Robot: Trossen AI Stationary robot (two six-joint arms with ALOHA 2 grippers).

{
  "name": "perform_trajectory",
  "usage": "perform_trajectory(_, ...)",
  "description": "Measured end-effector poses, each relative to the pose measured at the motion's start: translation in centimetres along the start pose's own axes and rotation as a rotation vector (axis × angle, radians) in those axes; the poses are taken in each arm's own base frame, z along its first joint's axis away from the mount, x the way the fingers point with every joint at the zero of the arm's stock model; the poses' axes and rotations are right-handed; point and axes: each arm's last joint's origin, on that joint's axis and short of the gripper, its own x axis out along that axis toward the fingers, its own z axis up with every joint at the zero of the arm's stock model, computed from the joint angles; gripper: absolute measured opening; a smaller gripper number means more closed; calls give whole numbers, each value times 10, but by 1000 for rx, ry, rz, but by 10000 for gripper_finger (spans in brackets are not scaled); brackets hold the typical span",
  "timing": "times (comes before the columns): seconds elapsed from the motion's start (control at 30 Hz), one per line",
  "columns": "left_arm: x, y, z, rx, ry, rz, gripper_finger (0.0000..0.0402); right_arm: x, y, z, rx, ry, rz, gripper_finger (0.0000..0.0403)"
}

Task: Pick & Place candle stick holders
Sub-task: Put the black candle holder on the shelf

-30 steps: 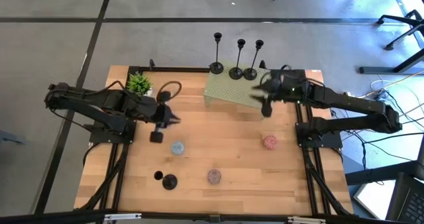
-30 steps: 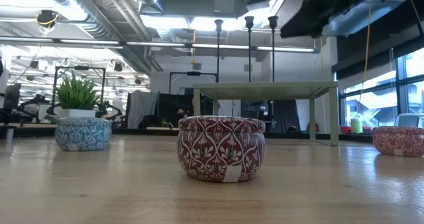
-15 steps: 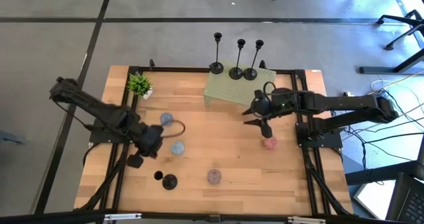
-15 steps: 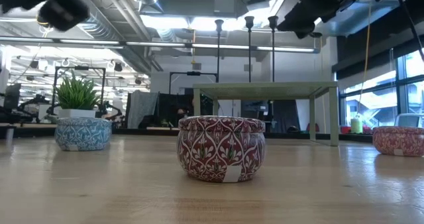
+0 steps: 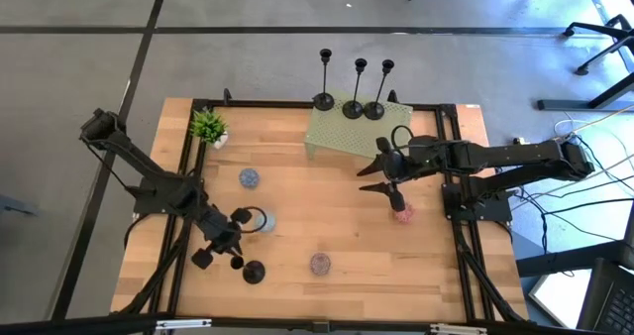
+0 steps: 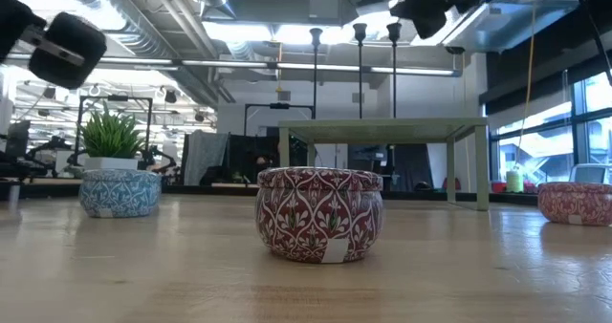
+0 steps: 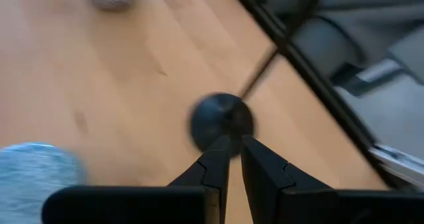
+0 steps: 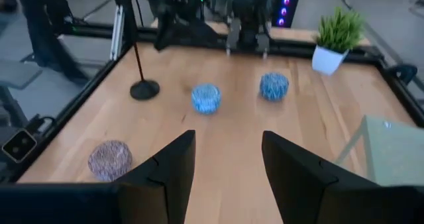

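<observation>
Three black candle stick holders stand by their round bases on a pale green stand at the table's far edge; the low view shows them too. A fourth holder stands upright on the wood near the front left. My left gripper hangs shut just beside it. In the left wrist view its fingertips point at the holder's round base. My right gripper hovers open over the table's middle right, nothing between its fingers.
Two blue tins, a purple one and a red one stand on the wood. A small potted plant sits at the far left corner. A black frame rims the table.
My left gripper has swung from the table's left middle toward the near edge and down, tipping its fingers downward, and now hangs beside the fourth holder. My right gripper has come off the green stand toward the table's middle, turning as it went. No object has moved.
</observation>
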Motion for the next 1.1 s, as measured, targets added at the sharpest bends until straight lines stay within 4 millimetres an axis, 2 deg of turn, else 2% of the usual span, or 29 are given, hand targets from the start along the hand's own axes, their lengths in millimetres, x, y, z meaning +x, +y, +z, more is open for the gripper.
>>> perform_trajectory(0.13, 1, 1, 1, 28, -37, 88, 33, 0, 0, 3, -4, -28, -2, 179)
perform_trajectory(0.43, 1, -9, 2, 98, -53, -19, 33, 0, 0, 3, -5, -29, -2, 179)
perform_trajectory(0.57, 2, -11, 2, 140, -63, 14, 33, 0, 0, 3, -5, -29, -2, 179)
perform_trajectory(0.73, 4, -11, 2, 28, -61, 25, 33, 0, 0, 3, -5, -29, -2, 179)
perform_trajectory(0.93, 8, -10, 1, -217, -44, 29, 33, 0, 0, 3, -5, -30, -2, 179)
perform_trajectory(1.1, 15, -10, -2, -264, -12, 44, 35, 0, 0, 3, -5, -29, -2, 179)
